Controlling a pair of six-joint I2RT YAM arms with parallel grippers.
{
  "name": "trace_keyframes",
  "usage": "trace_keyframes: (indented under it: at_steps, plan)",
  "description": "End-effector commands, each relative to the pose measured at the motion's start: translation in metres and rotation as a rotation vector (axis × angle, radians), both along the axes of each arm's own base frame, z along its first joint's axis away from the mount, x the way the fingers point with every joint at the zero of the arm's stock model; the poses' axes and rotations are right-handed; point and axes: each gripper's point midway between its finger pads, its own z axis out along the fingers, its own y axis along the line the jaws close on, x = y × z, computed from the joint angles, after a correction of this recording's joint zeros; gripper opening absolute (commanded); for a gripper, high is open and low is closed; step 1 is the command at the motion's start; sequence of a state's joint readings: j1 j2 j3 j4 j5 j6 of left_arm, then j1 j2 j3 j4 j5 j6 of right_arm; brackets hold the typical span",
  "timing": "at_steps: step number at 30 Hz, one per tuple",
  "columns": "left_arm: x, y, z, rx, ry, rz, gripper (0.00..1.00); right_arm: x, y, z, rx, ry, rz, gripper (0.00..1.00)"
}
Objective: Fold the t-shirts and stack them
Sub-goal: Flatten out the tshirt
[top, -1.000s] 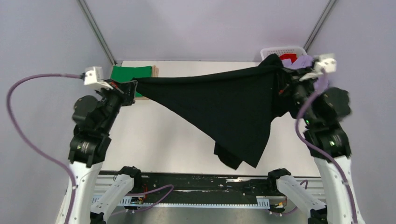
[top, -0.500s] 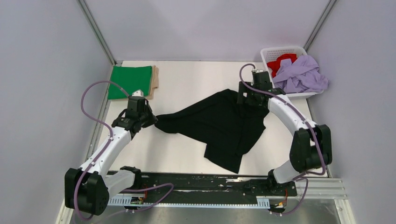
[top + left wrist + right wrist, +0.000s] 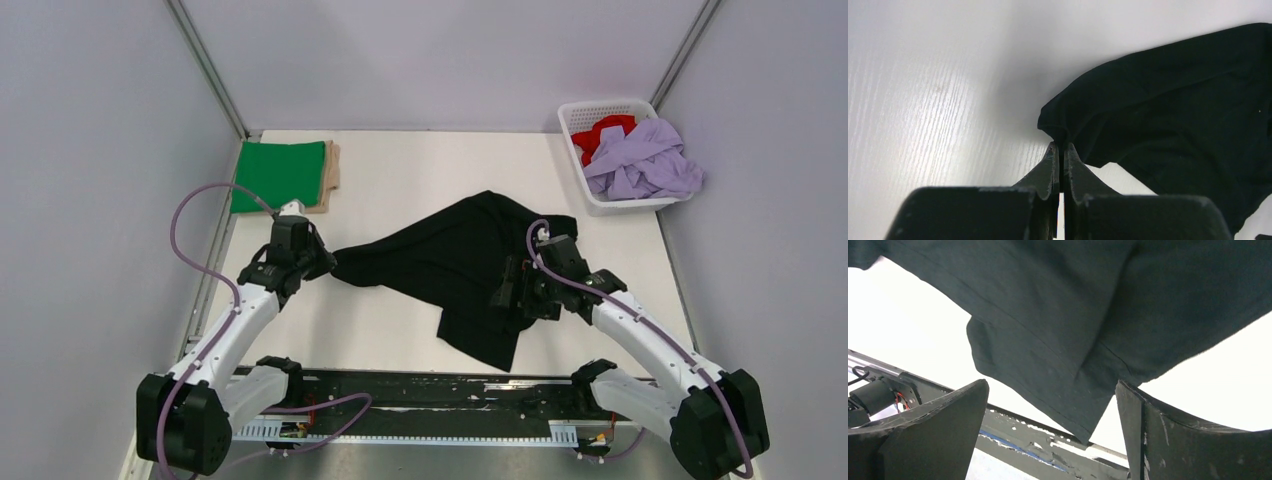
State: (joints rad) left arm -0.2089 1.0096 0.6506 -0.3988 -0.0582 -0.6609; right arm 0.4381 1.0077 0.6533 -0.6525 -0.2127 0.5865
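Pulls the right gripper (image 3: 512, 296) back from the far edge, fingers spread wide over the near hem of the black t-shirt (image 3: 450, 255). Keeps the left gripper (image 3: 1059, 148) pinching the shirt's left tip, rumpled cloth stretching rightward across the table (image 3: 400, 190)

White arm links (image 3: 232, 330), black joints (image 3: 188, 418), lilac cables (image 3: 177, 225) looping alongside. Left claw (image 3: 1059, 148) and right claw (image 3: 1052, 385): matte black wedge fingers (image 3: 1188, 440), scuffed edges.

Bare table (image 3: 420, 170) beyond black t-shirt (image 3: 450, 260); basket (image 3: 603, 104) blocks far-right, green t-shirt (image 3: 280, 172) far-left.
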Motion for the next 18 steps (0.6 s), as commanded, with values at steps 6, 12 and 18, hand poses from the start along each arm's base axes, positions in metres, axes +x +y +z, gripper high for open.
trace_keyframes:
  at_steps: [6,12,18]
  plan:
    - [0.004,-0.004,0.015,-0.032,-0.07,-0.007,0.0,0.025,0.021,-0.004,0.116,-0.065,-0.063,0.97]
    - [0.001,-0.004,0.017,-0.036,-0.071,-0.013,0.0,0.046,0.018,-0.017,0.056,-0.081,-0.085,0.97]
    - [-0.002,-0.003,0.019,-0.037,-0.076,-0.009,0.0,0.041,0.015,-0.031,0.043,-0.033,-0.11,0.96]
